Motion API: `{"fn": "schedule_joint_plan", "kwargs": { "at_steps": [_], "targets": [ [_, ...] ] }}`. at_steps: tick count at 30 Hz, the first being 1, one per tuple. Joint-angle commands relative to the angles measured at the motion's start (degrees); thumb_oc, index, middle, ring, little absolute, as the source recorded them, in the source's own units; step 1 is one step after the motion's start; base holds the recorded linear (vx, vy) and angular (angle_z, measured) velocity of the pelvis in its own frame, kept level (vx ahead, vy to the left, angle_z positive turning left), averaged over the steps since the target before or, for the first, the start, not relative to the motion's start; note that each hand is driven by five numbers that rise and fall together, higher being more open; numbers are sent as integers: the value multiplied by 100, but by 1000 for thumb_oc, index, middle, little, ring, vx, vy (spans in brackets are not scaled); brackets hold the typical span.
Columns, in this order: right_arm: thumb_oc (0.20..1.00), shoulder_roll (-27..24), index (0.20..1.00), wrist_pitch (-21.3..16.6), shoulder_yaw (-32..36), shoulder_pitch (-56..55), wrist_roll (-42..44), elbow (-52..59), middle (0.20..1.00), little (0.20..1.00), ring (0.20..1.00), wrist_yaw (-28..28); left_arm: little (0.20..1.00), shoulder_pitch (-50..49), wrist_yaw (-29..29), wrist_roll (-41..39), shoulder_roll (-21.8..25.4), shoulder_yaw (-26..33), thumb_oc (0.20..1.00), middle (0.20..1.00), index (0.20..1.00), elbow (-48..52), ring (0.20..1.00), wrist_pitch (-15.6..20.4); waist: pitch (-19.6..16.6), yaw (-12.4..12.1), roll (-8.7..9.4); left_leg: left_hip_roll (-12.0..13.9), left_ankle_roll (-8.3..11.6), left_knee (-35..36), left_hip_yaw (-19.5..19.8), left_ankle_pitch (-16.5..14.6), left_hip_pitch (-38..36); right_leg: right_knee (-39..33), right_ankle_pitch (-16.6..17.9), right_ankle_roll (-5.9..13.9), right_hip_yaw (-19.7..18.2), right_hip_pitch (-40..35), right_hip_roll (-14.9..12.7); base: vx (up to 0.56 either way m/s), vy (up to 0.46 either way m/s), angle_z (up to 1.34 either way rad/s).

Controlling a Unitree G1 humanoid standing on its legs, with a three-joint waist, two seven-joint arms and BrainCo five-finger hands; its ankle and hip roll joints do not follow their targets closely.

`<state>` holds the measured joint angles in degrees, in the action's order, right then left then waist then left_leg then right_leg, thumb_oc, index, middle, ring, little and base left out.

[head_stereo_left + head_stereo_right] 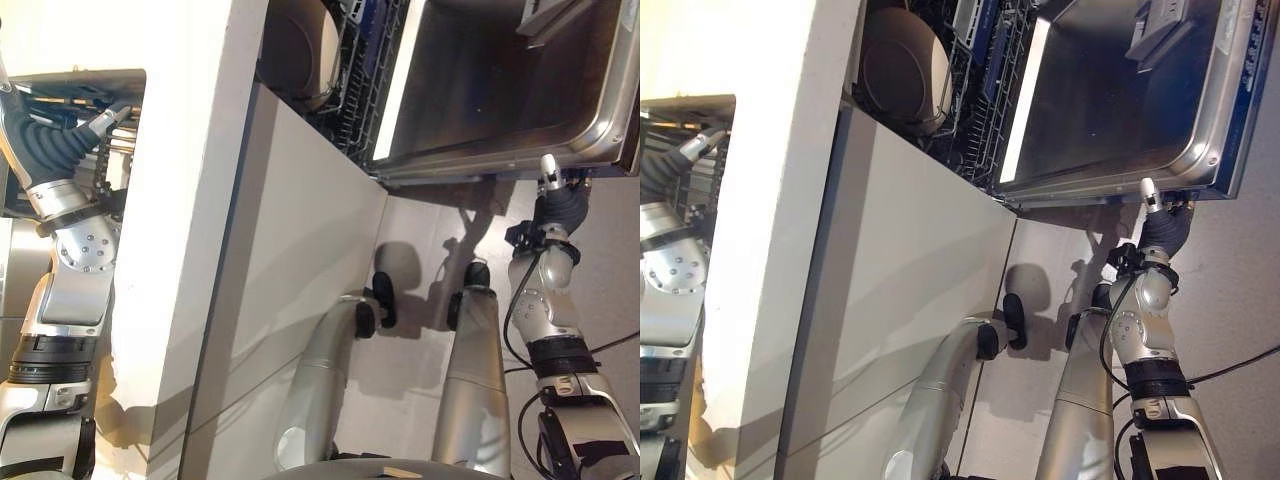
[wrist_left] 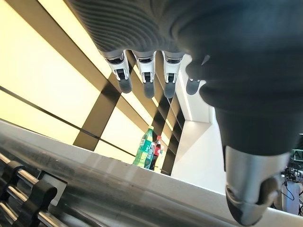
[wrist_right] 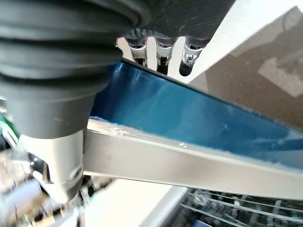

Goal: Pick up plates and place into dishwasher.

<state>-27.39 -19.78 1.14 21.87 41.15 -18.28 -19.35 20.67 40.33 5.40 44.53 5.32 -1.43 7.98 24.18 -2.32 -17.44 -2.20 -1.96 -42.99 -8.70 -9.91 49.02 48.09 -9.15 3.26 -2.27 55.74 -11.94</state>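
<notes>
Our right hand point(image 1: 553, 195) is at the outer edge of the open dishwasher door point(image 1: 500, 90). In the right wrist view its fingers point(image 3: 161, 52) reach over the door's blue edge and go behind it, and the thumb point(image 3: 57, 170) sits on the near side of the shiny steel rim. The fingers are straight.

Our left hand point(image 1: 105, 122) is up over the white counter point(image 1: 190, 200), next to a dark rack with metal bars point(image 2: 28, 198). In the left wrist view its fingers point(image 2: 144, 78) hang loose and a little bent, with the thumb point(image 2: 248, 198) apart from them. It holds nothing and touches nothing.

One round plate point(image 1: 902, 70) stands on its edge in the dishwasher rack point(image 1: 985, 90), just behind the counter's side.

Between the white cabinet side point(image 1: 290, 280) and the door there is open floor point(image 1: 420, 250). Far off in the left wrist view, a few bottles point(image 2: 149, 152) stand together.
</notes>
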Motion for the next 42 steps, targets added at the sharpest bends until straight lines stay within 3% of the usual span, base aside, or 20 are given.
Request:
{"fn": "schedule_joint_plan", "kwargs": {
  "at_steps": [1,16,19,32,42],
  "targets": [
    [1000,-19,1000,-433,-512,1021,-1367,1770,1000,1000,1000,609,1000,-613,-55,-5,-1088,-913,1000,1000,1000,313,1000,-23,562,137,286,196,314,977,324,913,-325,158,3,1,110,-600,142,42,-51,4],
    [1000,325,1000,-382,-666,904,-2112,2338,1000,1000,1000,468,1000,-828,-347,-212,-693,-397,1000,1000,1000,363,1000,-9,562,-327,1112,159,323,1465,812,985,-1592,-867,173,-92,889,-2490,178,41,-89,15],
    [1000,344,1000,-367,-687,869,-2166,2366,1000,1000,1000,537,1000,-916,-377,-231,-672,-337,1000,1000,1000,388,1000,6,562,-383,1201,139,312,1536,886,926,-1935,-1006,110,-107,992,-2894,159,52,-27,13],
    [1000,279,1000,-312,-779,835,-2073,2502,1000,1000,1000,771,1000,-870,-462,-387,-565,-224,1000,1000,1000,295,1000,111,408,-534,1358,192,326,2171,1065,1195,-2778,-1774,256,-156,1345,-3932,200,-2,-31,13],
    [1000,287,1000,-61,-723,-49,-1882,2750,1000,1000,1000,588,1000,-1009,-434,-230,-688,-181,1000,1000,1000,410,1000,149,78,-364,1518,348,390,2817,904,1372,-3276,-2536,414,-113,1452,-4494,351,-48,-58,5]
  ]
}}
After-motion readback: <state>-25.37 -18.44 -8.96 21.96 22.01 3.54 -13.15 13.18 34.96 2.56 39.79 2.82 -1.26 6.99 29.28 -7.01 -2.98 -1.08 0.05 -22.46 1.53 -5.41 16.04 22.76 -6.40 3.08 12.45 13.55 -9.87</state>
